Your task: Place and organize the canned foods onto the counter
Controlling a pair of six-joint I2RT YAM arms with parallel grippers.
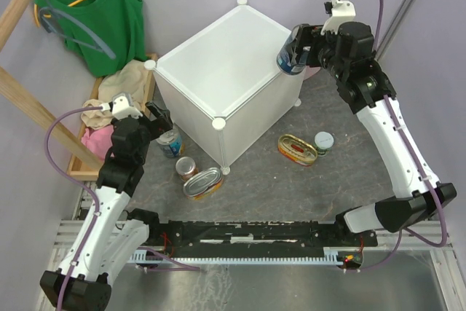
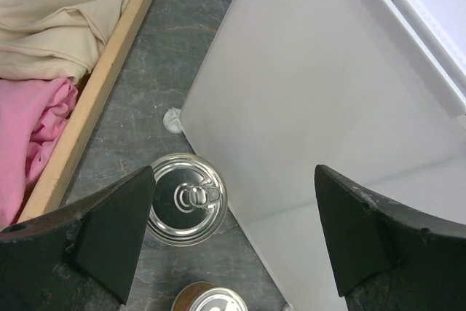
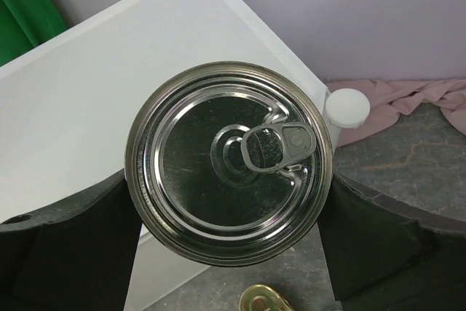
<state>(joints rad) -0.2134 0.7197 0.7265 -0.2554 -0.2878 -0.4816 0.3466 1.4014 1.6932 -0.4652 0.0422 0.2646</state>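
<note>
The white cube counter (image 1: 226,63) stands at the middle back; its top panel is bare. My right gripper (image 1: 295,47) is shut on a tall blue-labelled can (image 1: 289,63) and holds it upright in the air at the counter's right corner; its lid (image 3: 227,162) fills the right wrist view, over the counter's edge (image 3: 95,100). My left gripper (image 1: 162,120) is open, just above the second blue can (image 1: 170,143), whose lid (image 2: 186,198) lies beside my left finger (image 2: 109,231). The orange-red can (image 1: 186,167), an oval tin (image 1: 203,183), another oval tin (image 1: 297,149) and the green-white can (image 1: 324,142) sit on the table.
A wooden clothes rack (image 1: 22,100) stands at the left with a green top (image 1: 102,20) on a hanger and beige and pink clothes (image 2: 44,56) on its base. A pink cloth (image 3: 408,100) lies behind the counter's right corner. The counter's wall (image 2: 328,107) is close on my left gripper's right.
</note>
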